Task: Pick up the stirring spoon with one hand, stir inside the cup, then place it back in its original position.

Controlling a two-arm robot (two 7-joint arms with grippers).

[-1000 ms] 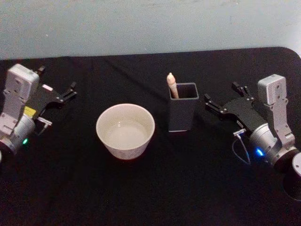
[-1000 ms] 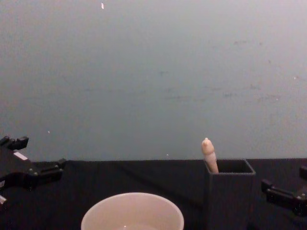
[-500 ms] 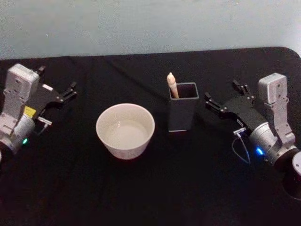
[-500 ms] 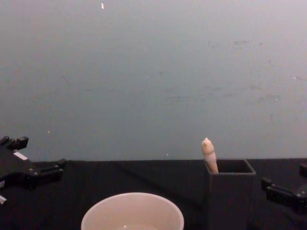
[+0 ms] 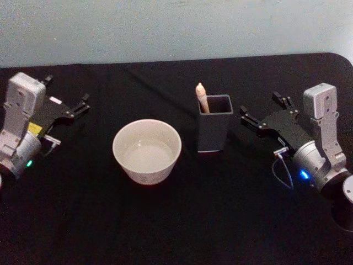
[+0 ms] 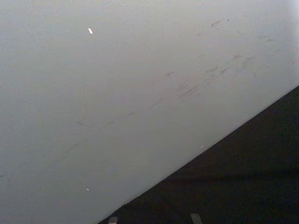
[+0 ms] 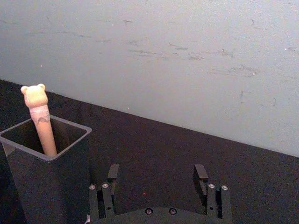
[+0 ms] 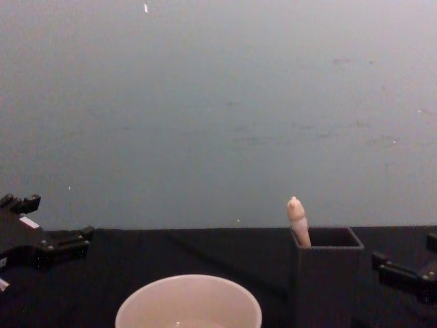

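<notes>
stirring spoon (image 5: 202,98) | upright in holder (image 5: 214,131) | near open right gripper (image 5: 263,112)

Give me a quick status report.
Right gripper open beside the holder; left gripper open, off to the side. Spoon standing in holder, untouched. Cup alongside; nothing blocking.

Left tool (image 5: 66,97) and right tool (image 5: 266,109) both spread, empty.

On the black-covered bench (image 5: 182,221), a wide off-white cup (image 5: 147,152) sits beside a dark grey square holder (image 5: 214,131) containing the beige-handled stirring spoon (image 5: 202,98). The left hand (image 5: 66,98) and right hand (image 5: 263,110) gape open, well apart.
</notes>
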